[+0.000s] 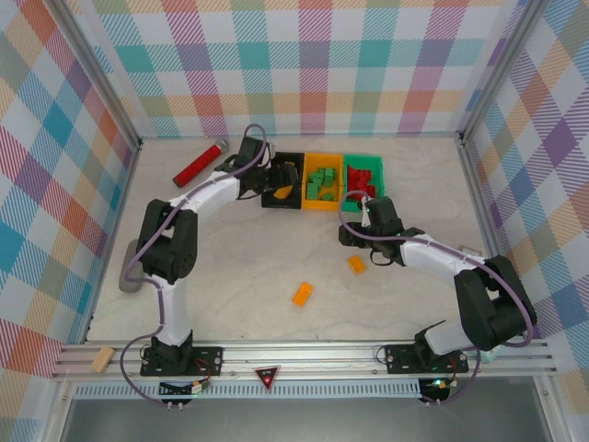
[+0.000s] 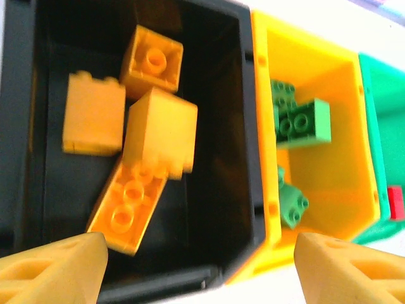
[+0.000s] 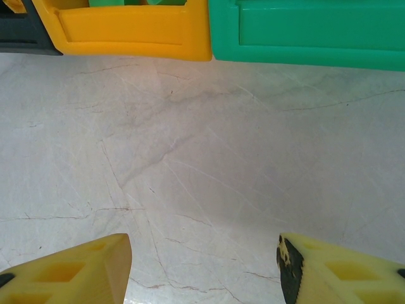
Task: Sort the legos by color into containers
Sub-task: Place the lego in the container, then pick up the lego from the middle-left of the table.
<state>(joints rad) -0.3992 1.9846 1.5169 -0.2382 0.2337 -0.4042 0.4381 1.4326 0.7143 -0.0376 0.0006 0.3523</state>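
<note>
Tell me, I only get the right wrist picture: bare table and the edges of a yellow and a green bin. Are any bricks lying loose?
Observer: Yes. In the top view an orange brick lies on the table, and a second orange brick lies nearer the arms' bases.
Visitor: Where do orange ones go?
Observer: The black bin already holds four orange bricks.
Visitor: What is the other arm doing?
Observer: The left tool hangs open above that black bin, holding nothing.
</note>
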